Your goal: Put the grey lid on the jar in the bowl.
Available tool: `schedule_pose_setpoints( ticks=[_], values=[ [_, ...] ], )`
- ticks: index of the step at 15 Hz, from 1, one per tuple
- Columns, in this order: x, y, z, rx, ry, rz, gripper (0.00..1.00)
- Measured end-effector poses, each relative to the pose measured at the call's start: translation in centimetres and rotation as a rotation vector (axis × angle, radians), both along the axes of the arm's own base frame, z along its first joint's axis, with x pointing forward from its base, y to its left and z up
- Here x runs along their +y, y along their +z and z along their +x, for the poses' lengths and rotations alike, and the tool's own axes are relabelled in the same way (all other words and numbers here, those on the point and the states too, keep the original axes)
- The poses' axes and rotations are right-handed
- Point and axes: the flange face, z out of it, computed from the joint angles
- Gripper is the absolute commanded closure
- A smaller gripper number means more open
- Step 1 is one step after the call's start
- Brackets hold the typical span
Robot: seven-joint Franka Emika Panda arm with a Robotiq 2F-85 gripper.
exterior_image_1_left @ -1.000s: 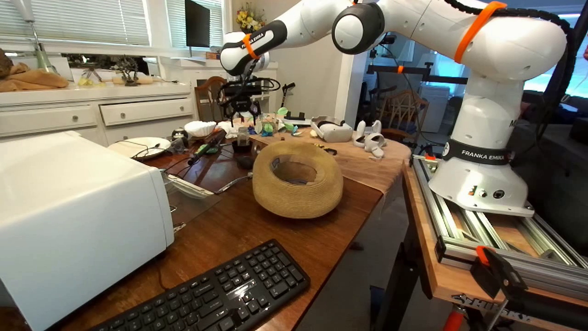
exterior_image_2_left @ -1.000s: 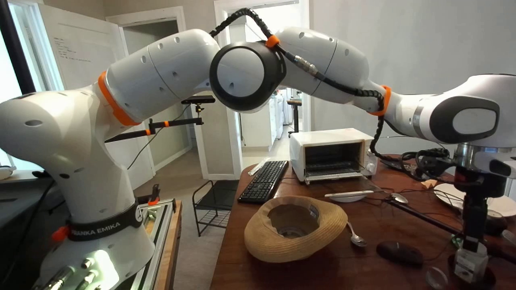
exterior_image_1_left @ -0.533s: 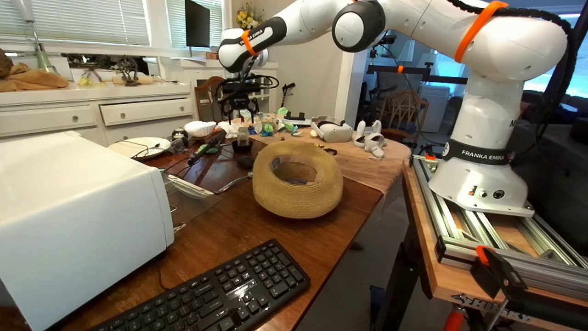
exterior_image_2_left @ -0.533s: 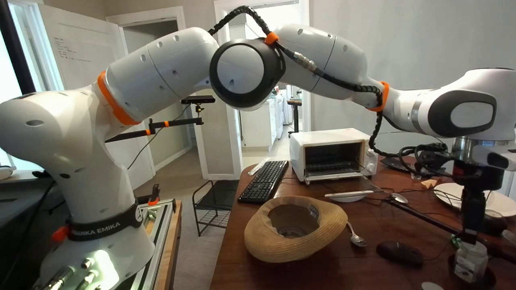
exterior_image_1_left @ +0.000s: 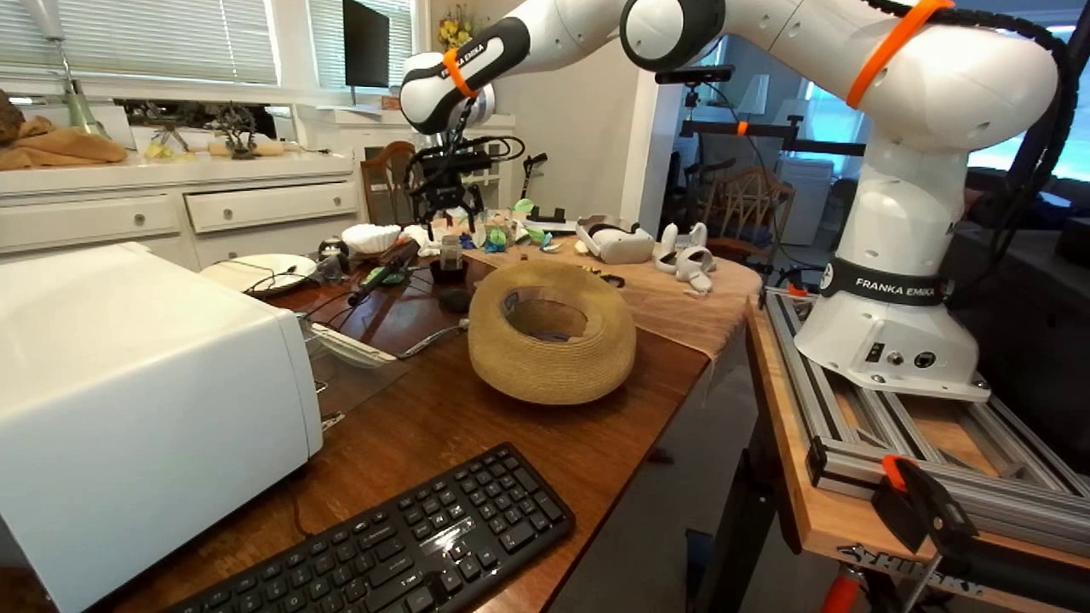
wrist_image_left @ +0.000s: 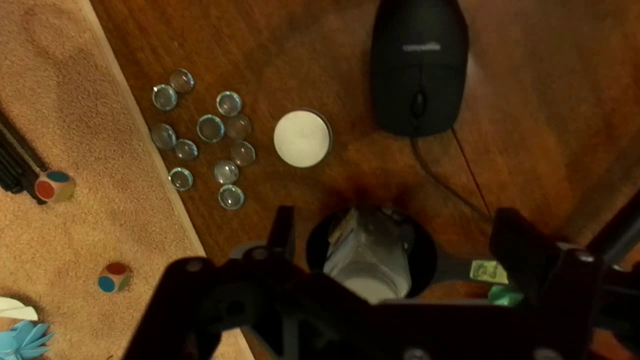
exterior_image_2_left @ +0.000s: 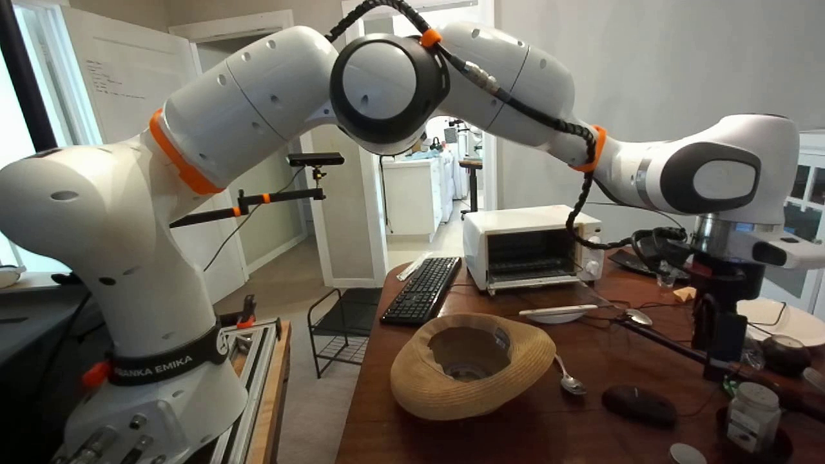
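Observation:
The lid (wrist_image_left: pixel 302 139) lies flat on the brown table as a pale round disc, and shows at the bottom of an exterior view as a lid (exterior_image_2_left: pixel 686 454). A clear glass jar (exterior_image_2_left: pixel 753 415) stands in the small black bowl (wrist_image_left: pixel 425 250); its top looks whitish, and I cannot tell whether anything covers its mouth. My gripper (wrist_image_left: pixel 395 217) is open above the table, fingers wide apart with nothing between them. In the wrist view the jar shows below, between the fingers. In an exterior view the gripper (exterior_image_2_left: pixel 714 372) hangs behind and left of the jar, apart from it.
A black mouse (wrist_image_left: pixel 420 75) and several glass beads (wrist_image_left: pixel 227 171) lie either side of the lid. A straw hat (exterior_image_2_left: pixel 470 367), a spoon (exterior_image_2_left: pixel 572 385), a toaster oven (exterior_image_2_left: pixel 532 248) and a dark rod (exterior_image_2_left: pixel 664 341) are on the table. A cloth-covered surface (wrist_image_left: pixel 115 215) adjoins it.
The gripper has moved a little to the left in an exterior view. The disc beside the bowl looked tilted a second ago and now lies flat.

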Motion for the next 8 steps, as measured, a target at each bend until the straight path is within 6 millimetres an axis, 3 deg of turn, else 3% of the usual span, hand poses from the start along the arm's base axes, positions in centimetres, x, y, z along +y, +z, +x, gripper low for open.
schedule_pose_setpoints(
  ticks=[4,8],
  values=[
    [-0.1,-2.4,-3.4,0.098,0.039,0.033,0.0],
    [-1.4,-4.5,-6.3,0.072,0.032,0.005,0.0]
  ],
)
